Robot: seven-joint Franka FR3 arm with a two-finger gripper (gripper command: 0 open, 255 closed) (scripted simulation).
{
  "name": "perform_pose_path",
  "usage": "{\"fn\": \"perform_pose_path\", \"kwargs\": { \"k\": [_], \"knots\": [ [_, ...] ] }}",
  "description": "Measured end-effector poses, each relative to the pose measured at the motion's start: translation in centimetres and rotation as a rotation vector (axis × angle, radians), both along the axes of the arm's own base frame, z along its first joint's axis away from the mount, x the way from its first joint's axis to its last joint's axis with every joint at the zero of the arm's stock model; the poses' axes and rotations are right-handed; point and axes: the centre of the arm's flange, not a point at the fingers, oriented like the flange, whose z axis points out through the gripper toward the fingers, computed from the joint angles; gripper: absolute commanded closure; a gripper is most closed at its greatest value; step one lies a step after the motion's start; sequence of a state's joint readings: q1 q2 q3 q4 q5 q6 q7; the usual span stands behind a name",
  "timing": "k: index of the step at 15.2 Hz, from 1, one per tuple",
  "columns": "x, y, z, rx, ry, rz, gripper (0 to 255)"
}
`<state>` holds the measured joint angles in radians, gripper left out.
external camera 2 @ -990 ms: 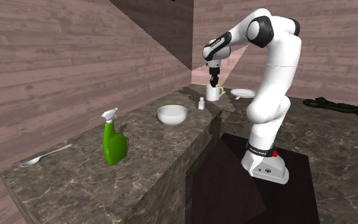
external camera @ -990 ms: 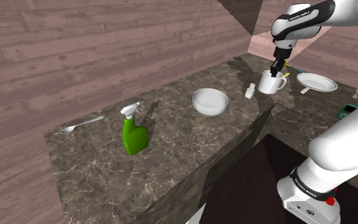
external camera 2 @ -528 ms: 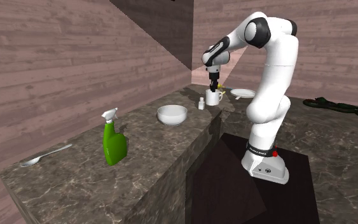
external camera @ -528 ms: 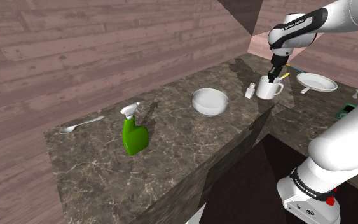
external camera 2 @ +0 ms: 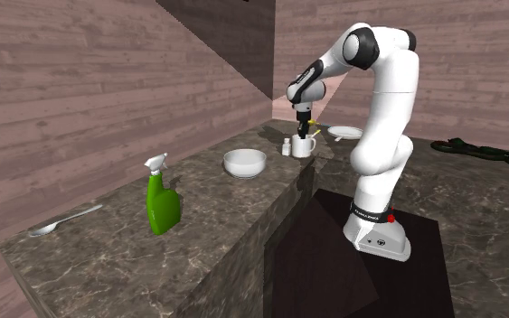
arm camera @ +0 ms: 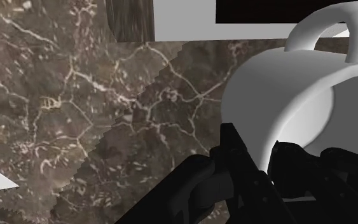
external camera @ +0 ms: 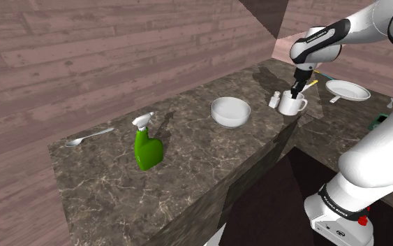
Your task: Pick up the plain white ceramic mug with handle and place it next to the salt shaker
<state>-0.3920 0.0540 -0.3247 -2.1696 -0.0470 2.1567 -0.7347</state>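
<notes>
The white mug [external camera: 292, 105] with its handle stands at the marble counter's [external camera: 188, 161] far corner. It is just right of the small white salt shaker [external camera: 275, 100] in the shoulder view. My black gripper [external camera: 297, 89] comes straight down from above and is shut on the mug's rim. In the wrist view the fingers [arm camera: 236, 154] pinch the mug's wall [arm camera: 298, 95], one inside and one outside, with the handle [arm camera: 323, 28] on the far side. From the second exterior view the mug [external camera 2: 304, 145] sits close beside the shaker [external camera 2: 287, 146]. Whether its base touches the counter I cannot tell.
A white bowl [external camera: 230, 112] sits mid-counter, with a green spray bottle [external camera: 147, 145] and a spoon [external camera: 89, 136] further along. A white plate [external camera: 347, 89] lies on the same countertop beyond the mug. The counter's edge drops off right beside the mug.
The gripper has carried the mug down and toward the shoulder view's left, from beside the plate's side to close against the salt shaker. The grip has stayed shut.
</notes>
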Motion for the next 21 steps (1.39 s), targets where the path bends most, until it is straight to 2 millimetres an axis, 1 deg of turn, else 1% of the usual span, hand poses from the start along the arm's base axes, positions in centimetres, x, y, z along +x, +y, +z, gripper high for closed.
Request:
{"fn": "perform_pose_path", "kwargs": {
  "k": [1,3,8,9,15,16,17,18,19,20,21],
  "knots": [
    [0.0,-0.1,-0.5,0.0,0.0,0.0,255],
    [0.0,0.0,-0.9,0.0,0.0,0.0,255],
    [0.0,0.0,-1.0,0.0,0.0,0.0,255],
    [0.0,0.0,-1.0,0.0,0.0,0.0,0],
    [0.0,0.0,-1.0,-0.001,-0.001,0.0,0],
    [0.0,-0.2,-0.4,-0.001,-0.001,0.0,0],
    [0.3,0.0,0.6,-0.001,-0.001,0.0,0],
    [0.1,0.1,1.7,-0.001,-0.002,0.001,0],
    [0.4,0.0,2.8,-0.001,-0.002,0.0,0],
    [0.3,0.0,3.5,-0.001,-0.002,0.0,0],
    [0.3,0.0,3.8,-0.001,-0.002,0.0,0]
  ]
}}
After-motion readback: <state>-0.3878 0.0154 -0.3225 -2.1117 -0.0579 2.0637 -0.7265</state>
